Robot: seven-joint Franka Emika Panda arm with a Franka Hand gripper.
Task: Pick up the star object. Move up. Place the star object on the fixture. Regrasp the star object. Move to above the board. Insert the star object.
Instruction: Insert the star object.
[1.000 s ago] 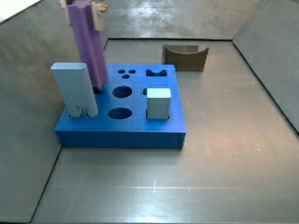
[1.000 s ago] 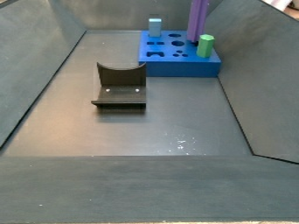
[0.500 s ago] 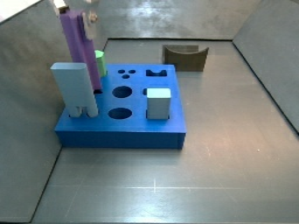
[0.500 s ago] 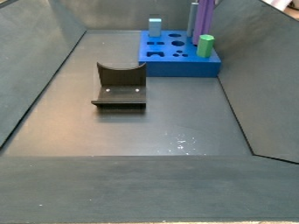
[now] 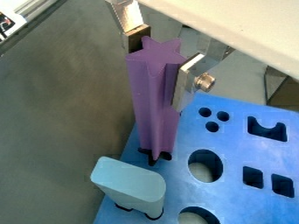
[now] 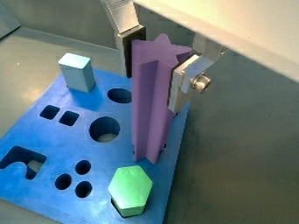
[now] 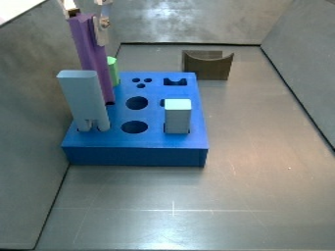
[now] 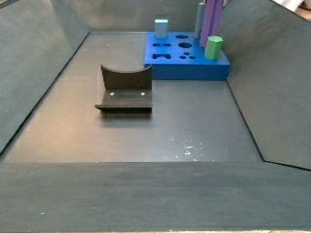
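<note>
The star object (image 5: 155, 105) is a long purple prism standing upright, and my gripper (image 5: 158, 61) is shut on its upper end. Both wrist views show a silver finger on each side of the star (image 6: 152, 96). Its lower end meets the top face of the blue board (image 5: 233, 149) near one edge, at a small dark hole. In a side view the star (image 7: 85, 54) rises behind the tall pale block (image 7: 81, 98), with the gripper (image 7: 82, 12) at its top. The dark fixture (image 7: 207, 64) stands apart from the board (image 7: 137, 137).
A green hexagonal prism (image 6: 131, 188) sits in the board (image 6: 59, 140) close to the star. A short grey block (image 7: 177, 116) fills another hole. Grey walls ring the floor. In a side view the fixture (image 8: 124, 89) lies on open floor in front of the board (image 8: 188, 71).
Over the last second the star, still held, moved sideways and down until its lower end reached the board. It has barely moved in the last half second.
</note>
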